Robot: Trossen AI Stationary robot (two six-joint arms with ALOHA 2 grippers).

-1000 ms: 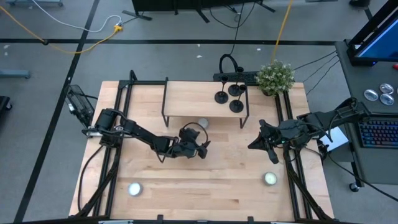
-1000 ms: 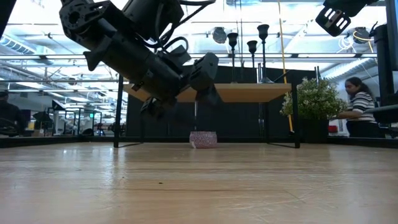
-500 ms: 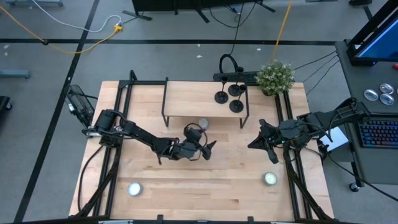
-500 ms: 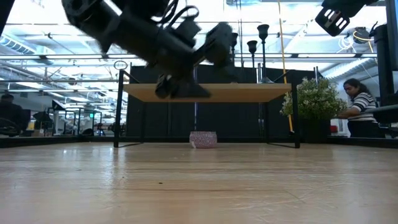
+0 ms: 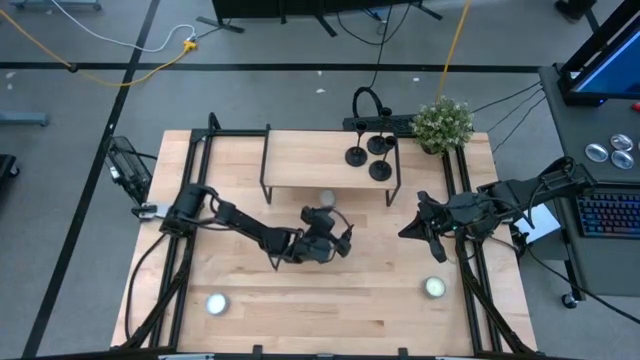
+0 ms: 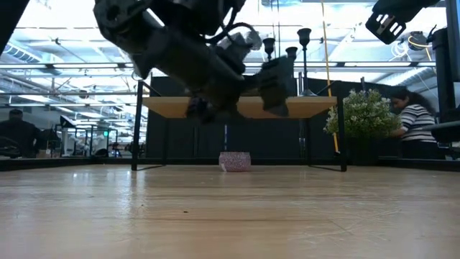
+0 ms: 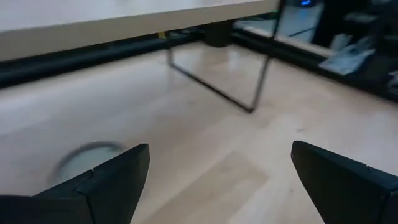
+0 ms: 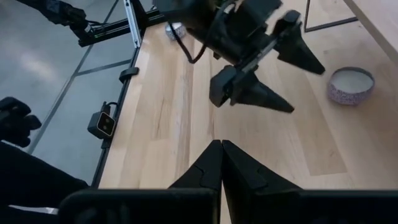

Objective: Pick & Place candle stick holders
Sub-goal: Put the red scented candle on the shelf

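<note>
Three black candle stick holders [image 5: 356, 156] [image 5: 378, 146] [image 5: 381, 170] stand on their round bases at the right end of the raised wooden shelf [image 5: 310, 160]. In the low view their stems and cups [image 6: 291, 52] rise above the shelf top. My left gripper [image 5: 345, 242] hovers open and empty over the table's middle, in front of the shelf. The left wrist view shows only bare table between the fingers of my left gripper [image 7: 217, 180]. My right gripper [image 5: 405, 234] waits shut near the table's right side, raised above the table; the right wrist view shows my right gripper [image 8: 221, 162] pressed shut.
A white tealight [image 5: 326, 198] lies under the shelf's front edge, just beyond my left gripper. Two more tealights [image 5: 217, 303] [image 5: 434, 287] lie near the front corners. A potted plant [image 5: 443, 123] stands at the back right. The shelf's thin black legs [image 7: 261, 81] stand ahead of my left gripper.
My left gripper has moved toward the table's right edge, a little above the table in front of the shelf, and has rolled about its own axis. It stays open and empty.
</note>
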